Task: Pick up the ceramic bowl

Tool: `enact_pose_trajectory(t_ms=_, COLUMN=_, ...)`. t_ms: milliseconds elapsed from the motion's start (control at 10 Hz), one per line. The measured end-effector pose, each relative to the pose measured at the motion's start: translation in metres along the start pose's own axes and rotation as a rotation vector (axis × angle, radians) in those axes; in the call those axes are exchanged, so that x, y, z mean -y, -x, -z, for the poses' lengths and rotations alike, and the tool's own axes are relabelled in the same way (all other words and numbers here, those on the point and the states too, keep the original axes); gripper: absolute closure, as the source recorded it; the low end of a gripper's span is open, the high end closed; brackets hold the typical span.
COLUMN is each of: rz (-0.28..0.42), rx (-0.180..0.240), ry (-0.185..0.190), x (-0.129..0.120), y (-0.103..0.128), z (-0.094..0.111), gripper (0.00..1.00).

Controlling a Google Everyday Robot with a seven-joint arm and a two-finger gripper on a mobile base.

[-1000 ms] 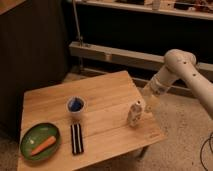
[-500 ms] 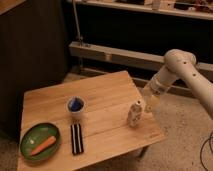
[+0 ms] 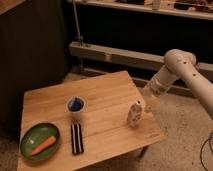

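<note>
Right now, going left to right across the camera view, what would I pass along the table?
ceramic bowl → white cup → gripper, open, high above the table near the right edge.

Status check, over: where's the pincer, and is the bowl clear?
Pincer open, high over table right side. Ceramic bowl front-left, untouched, carrot inside. Cup, black strip between.

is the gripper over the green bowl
No, the gripper is above the table near its right edge, well apart from the ceramic bowl at the front left corner.
</note>
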Motion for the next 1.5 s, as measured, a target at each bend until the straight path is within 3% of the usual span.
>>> enact_pose_trajectory(t_ms=700, rz=0.019, rx=0.004, ry=0.006, x=0.002, y=-0.004, z=0.005, gripper=0.2)
enact_pose_trajectory(t_ms=1100, rz=0.136, rx=0.038, ry=0.033, x=0.019, y=-0.06, z=0.023, gripper=0.2)
enact_pose_trajectory(t_ms=1500, rz=0.268, rx=0.078, ry=0.011, x=0.049, y=-0.119, z=0.017, gripper=0.2)
